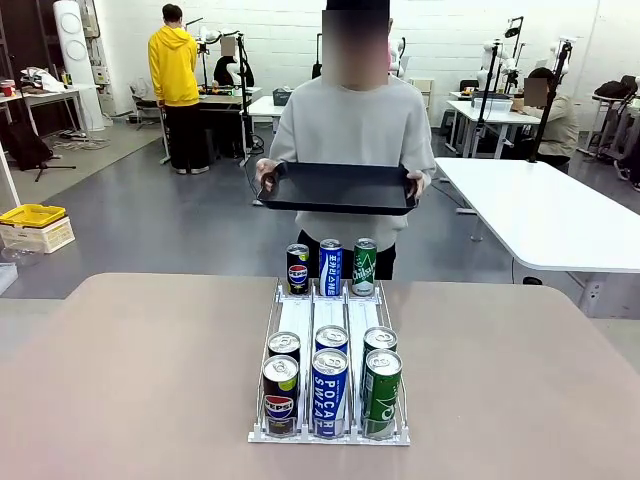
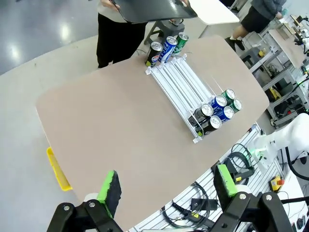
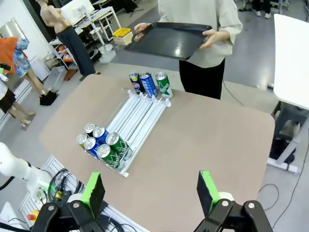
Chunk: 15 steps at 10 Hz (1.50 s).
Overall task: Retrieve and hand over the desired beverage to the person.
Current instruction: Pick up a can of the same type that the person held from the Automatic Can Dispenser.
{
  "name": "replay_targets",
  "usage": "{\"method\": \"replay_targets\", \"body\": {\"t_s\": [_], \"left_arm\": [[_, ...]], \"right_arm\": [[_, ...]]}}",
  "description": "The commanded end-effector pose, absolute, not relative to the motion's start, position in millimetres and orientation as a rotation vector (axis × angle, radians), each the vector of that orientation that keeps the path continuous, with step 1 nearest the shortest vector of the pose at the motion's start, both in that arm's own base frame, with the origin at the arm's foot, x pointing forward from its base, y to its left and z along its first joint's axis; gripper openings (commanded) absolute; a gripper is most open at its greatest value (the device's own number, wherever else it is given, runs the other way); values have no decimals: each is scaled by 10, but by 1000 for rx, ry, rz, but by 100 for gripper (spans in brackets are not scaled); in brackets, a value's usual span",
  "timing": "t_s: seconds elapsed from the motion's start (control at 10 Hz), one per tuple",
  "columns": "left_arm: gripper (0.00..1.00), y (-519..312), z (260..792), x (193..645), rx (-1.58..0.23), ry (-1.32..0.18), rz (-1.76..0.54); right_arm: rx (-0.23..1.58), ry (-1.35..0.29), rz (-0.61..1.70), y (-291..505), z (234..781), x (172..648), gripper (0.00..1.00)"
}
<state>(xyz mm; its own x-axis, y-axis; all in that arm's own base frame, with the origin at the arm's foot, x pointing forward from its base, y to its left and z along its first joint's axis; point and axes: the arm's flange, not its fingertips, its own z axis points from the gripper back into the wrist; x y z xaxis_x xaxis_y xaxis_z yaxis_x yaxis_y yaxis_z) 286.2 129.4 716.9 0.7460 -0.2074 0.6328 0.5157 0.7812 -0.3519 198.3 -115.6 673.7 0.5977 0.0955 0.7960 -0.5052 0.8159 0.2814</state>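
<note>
A clear three-lane can rack [image 1: 330, 320] stands on the tan table. At its near end sit dark Pepsi cans [image 1: 281, 396], blue Pocari Sweat cans [image 1: 329, 392] and green Chilsung cans [image 1: 381, 392], two deep in each lane. One Pepsi [image 1: 298, 268], one blue can [image 1: 331, 267] and one green can [image 1: 364, 266] stand at the far end. The person [image 1: 350, 125] in a grey sweatshirt stands across the table holding a black tray [image 1: 338, 187] with both hands. My left gripper [image 2: 166, 188] is open, high above the table's near edge. My right gripper [image 3: 150, 191] is open too, high over the near edge.
The rack [image 2: 186, 87] lies to the right in the left wrist view and to the left [image 3: 137, 118] in the right wrist view. A white table [image 1: 545, 215] stands at the right. A yellow bin [image 1: 32, 215] sits on a white crate at the left.
</note>
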Motion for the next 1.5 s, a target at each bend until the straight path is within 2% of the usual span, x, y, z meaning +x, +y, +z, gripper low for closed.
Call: {"method": "replay_targets", "body": {"t_s": [0.0,1.4], "left_arm": [[100,1296,7183,2858,-555,-619,-439],[100,1296,7183,2858,-555,-619,-439]], "right_arm": [[529,-867,376,-1133,6732,1982,100],[529,-867,376,-1133,6732,1982,100]]}}
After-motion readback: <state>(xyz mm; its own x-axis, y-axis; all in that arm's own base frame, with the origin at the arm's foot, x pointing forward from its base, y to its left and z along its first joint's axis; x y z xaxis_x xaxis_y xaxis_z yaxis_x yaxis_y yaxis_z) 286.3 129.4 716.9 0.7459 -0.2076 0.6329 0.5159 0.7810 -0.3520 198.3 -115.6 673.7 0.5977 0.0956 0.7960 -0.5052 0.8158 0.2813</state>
